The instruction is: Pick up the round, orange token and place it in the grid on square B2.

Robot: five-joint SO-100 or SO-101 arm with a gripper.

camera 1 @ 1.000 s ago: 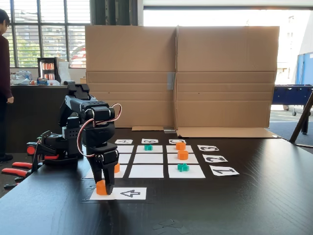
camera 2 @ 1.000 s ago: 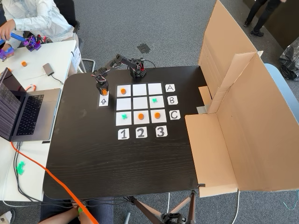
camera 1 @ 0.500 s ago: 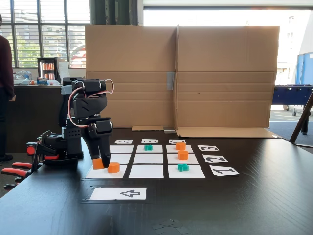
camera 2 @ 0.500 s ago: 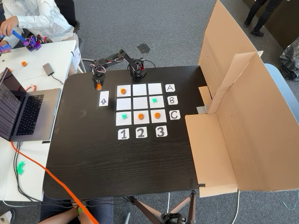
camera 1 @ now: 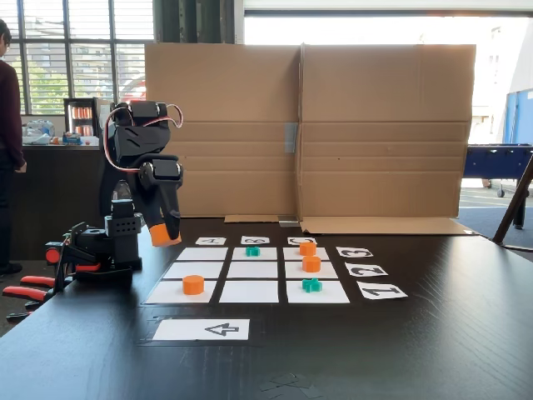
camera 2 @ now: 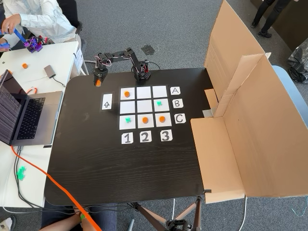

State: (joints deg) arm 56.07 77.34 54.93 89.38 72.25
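We hold the round, orange token [camera 1: 164, 235] clenched in our jaws, lifted above the counter [camera 1: 416, 350] beside the grid [camera 2: 144, 107]; square B2 [camera 2: 144, 106] is bare, so carrying and placing remain.

Orange tokens: five, three on grid cells [camera 2: 127, 94] [camera 2: 145, 120] [camera 2: 162, 118], one in the gripper [camera 2: 98, 83], one on the white desk. Green crosses on the grid: two [camera 2: 159, 103] [camera 2: 128, 120]. White cells [camera 2: 144, 107]: nine. Letter cards: three [camera 2: 175, 90]. Number cards: three [camera 2: 127, 138]. Arrow card: one [camera 2: 107, 102]. Arm: one. Cardboard screens [camera 2: 250, 120]: two panels.
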